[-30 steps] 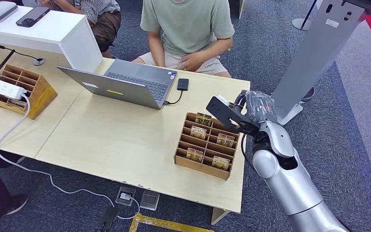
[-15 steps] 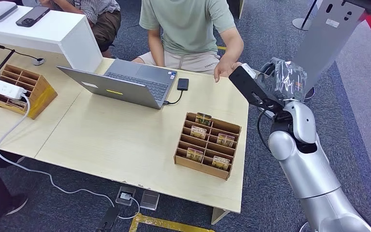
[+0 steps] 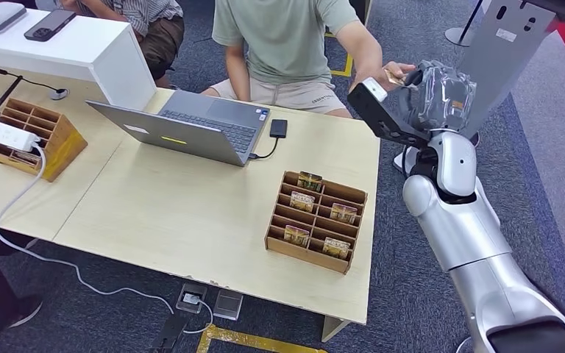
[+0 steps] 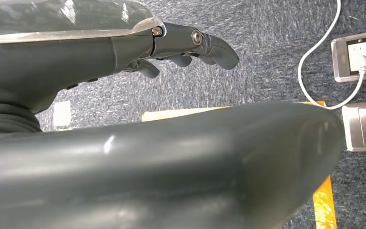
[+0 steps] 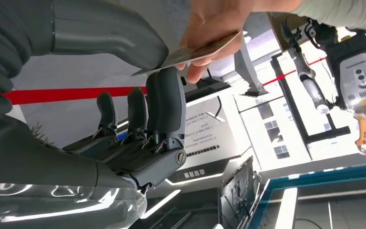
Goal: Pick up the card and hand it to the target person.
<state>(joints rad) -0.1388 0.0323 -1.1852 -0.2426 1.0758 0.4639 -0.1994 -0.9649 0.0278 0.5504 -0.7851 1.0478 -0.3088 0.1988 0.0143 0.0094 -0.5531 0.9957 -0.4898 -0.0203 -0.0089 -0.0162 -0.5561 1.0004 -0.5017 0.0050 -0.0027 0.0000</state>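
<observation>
At the upper right of the head view, the right hand (image 3: 430, 92) pinches the card (image 5: 188, 53) between thumb and fingers, apparently, while the person's hand (image 5: 217, 21) grips its other end, so the handover next needs a release.

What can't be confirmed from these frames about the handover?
- Card face: edge-on in the right wrist view; print unreadable.
- Grip: the right hand and the person's hand both touch the card; who bears it is unclear.
- Head view: the wrist camera block hides the fingers.
- Left hand: the thumb covers much of the left wrist view.
</observation>
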